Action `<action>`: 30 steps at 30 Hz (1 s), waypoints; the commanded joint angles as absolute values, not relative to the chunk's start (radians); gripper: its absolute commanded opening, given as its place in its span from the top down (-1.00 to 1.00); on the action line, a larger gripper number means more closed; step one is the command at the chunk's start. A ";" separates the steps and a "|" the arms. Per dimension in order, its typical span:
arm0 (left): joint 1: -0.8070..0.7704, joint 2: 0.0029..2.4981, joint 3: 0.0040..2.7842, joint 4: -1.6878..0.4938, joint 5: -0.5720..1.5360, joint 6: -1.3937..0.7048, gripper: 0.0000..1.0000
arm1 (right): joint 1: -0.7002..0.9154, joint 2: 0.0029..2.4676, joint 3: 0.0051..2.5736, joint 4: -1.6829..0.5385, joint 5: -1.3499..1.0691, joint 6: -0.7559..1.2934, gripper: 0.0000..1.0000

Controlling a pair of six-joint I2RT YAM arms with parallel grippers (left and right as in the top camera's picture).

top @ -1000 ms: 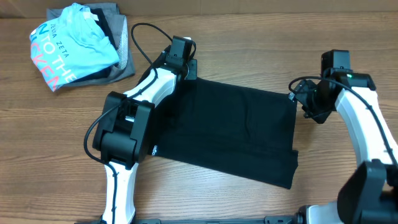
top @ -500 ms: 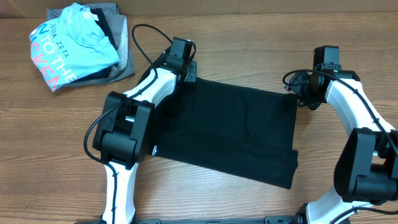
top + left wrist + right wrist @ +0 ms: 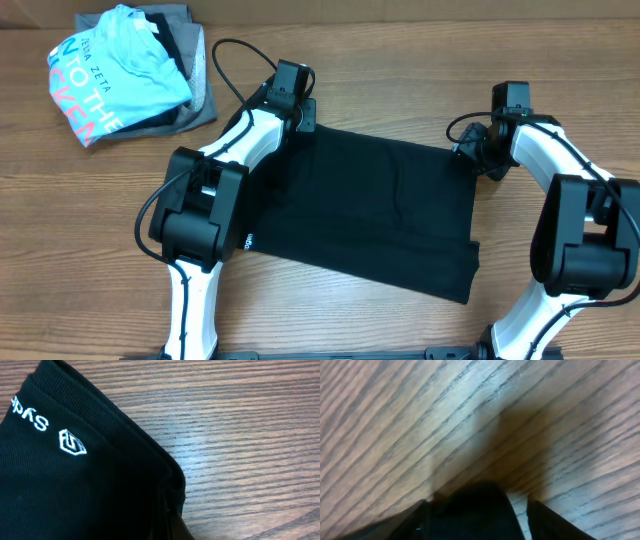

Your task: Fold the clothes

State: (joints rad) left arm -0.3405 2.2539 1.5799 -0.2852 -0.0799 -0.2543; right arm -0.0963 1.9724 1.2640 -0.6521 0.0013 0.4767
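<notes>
The black T-shirt (image 3: 370,210) lies flat on the wooden table, folded into a rough rectangle. My left gripper (image 3: 303,115) is at the shirt's far left corner. In the left wrist view the black fabric (image 3: 75,485) with its small white logo (image 3: 72,442) runs into the jaws (image 3: 170,530), which look shut on the corner. My right gripper (image 3: 470,155) is at the shirt's far right corner. In the right wrist view its two dark fingers (image 3: 480,522) stand apart, with a tip of black fabric (image 3: 475,502) between them.
A pile of other clothes sits at the back left: a light blue tee (image 3: 110,70) on grey folded garments (image 3: 197,95). A black cable (image 3: 235,60) loops behind the left arm. Both arm bases stand at the table's front edge.
My right gripper has moved left and slightly away, from beside the shirt to its far right corner. The left gripper and the shirt have not moved.
</notes>
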 commanded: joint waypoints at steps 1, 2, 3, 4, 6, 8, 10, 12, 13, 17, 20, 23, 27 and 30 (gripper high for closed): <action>-0.341 2.267 1.602 -0.290 -0.085 -0.239 0.90 | -0.096 2.023 1.269 -0.651 0.023 0.463 -0.11; -0.341 2.267 1.602 -0.291 -0.085 -0.239 0.88 | -0.096 2.030 1.269 -0.652 0.026 0.463 0.12; -0.341 2.267 1.602 -0.292 -0.085 -0.239 0.86 | -0.096 2.032 1.269 -0.653 0.025 0.463 0.23; -0.341 2.267 1.602 -0.292 -0.085 -0.239 0.83 | -0.096 2.032 1.269 -0.655 0.025 0.464 0.29; -0.341 2.267 1.602 -0.295 -0.085 -0.239 0.80 | -0.096 2.032 1.269 -0.661 0.025 0.464 0.55; -0.341 2.267 1.602 -0.295 -0.085 -0.239 0.80 | -0.096 2.032 1.269 -0.670 0.025 0.464 0.76; -0.341 2.267 1.602 -0.294 -0.085 -0.239 0.91 | -0.096 2.032 1.269 -0.676 0.026 0.464 0.91; -0.341 2.262 1.602 -0.291 -0.085 -0.239 0.92 | -0.096 2.032 1.275 -0.687 0.026 0.468 0.92; -0.341 2.258 1.602 -0.291 -0.084 -0.235 0.91 | -0.096 2.032 1.280 -0.695 0.026 0.471 0.92; -0.341 2.210 1.602 -0.315 -0.028 -0.178 0.92 | -0.097 2.031 1.330 -0.778 0.088 0.525 0.93; -0.341 2.144 1.602 -0.337 -0.026 -0.179 0.92 | -0.097 2.029 1.386 -0.855 0.127 0.554 0.93; -0.341 2.068 1.602 -0.376 -0.026 -0.178 0.92 | -0.097 2.019 1.436 -0.923 0.128 0.555 0.93; -0.341 1.982 1.602 -0.439 -0.027 -0.150 0.92 | -0.097 1.980 1.454 -0.998 0.131 0.639 0.92; -0.341 1.960 1.602 -0.481 -0.033 -0.149 0.91 | -0.097 1.945 1.454 -1.038 0.131 0.676 0.92</action>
